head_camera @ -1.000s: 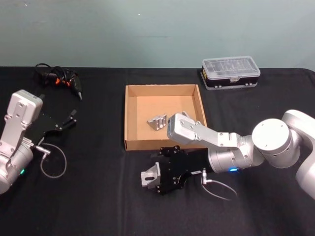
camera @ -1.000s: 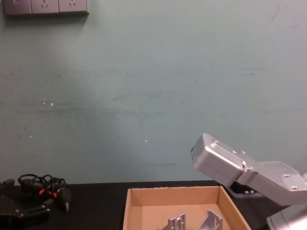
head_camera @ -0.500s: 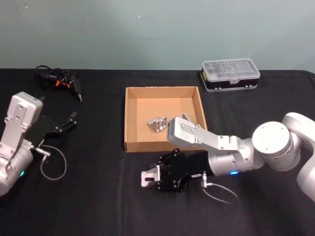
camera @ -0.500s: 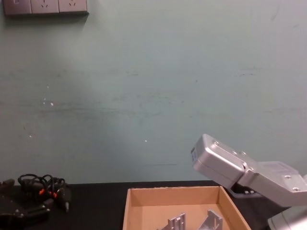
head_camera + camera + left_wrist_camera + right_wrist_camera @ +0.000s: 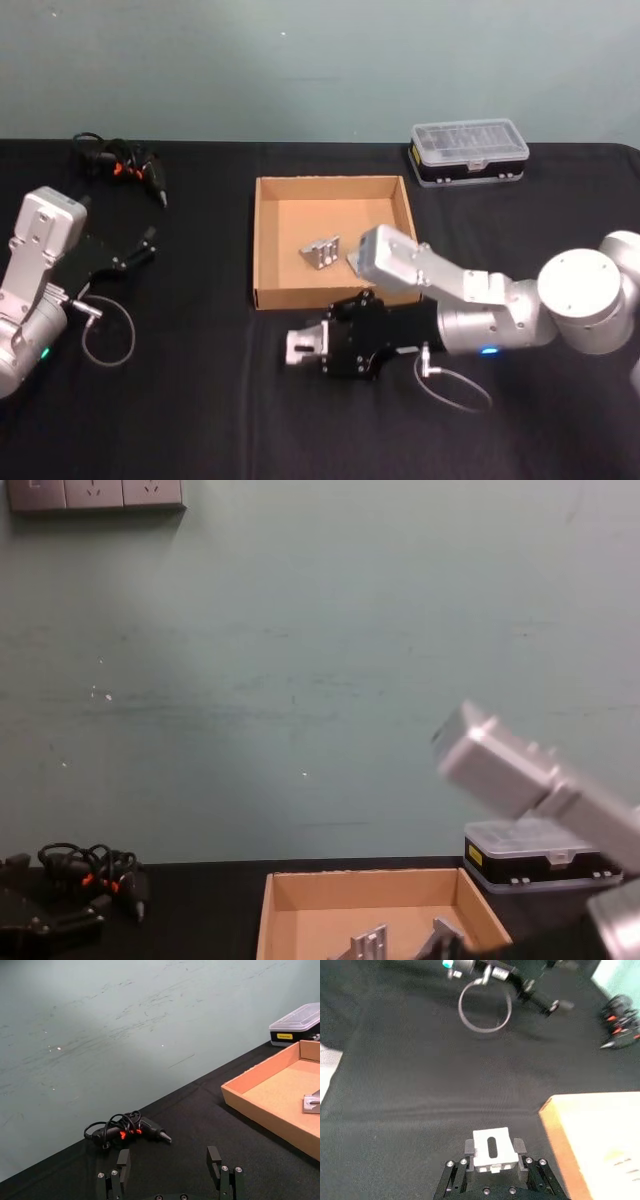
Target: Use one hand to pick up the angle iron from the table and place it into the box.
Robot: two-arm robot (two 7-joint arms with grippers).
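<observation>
- The table [image 5: 200, 400] is black and wide, and everything I work on sits on it.
- The box [image 5: 265, 240] lies open at the middle, just beyond my working tool. It already holds brackets [image 5: 321, 253] on its floor, which the chest view also shows low inside the walls.
- My right arm [image 5: 520, 310] reaches in from the right and lies across the near right corner of the box.
- My right gripper [image 5: 305, 347] sits just in front of the box's near wall, towards its left half, with its fingers pointing to my left.
- The angle iron [image 5: 492, 1150] is clamped between those fingers. In the right wrist view its slotted face looks up, and the jaws press on its two sides.
- What the coming move turns on, as I judge it: the box lies straight behind the held piece, just past the near wall. So the carry goes up and away from me, over that wall. The iron looks to be off the table, though I cannot be sure how high it rides.
- My left gripper [image 5: 170, 1172] is parked well off at the left edge of the table with its fingers spread and nothing between them. It is much farther from the box, so the right arm does this job alone.
</observation>
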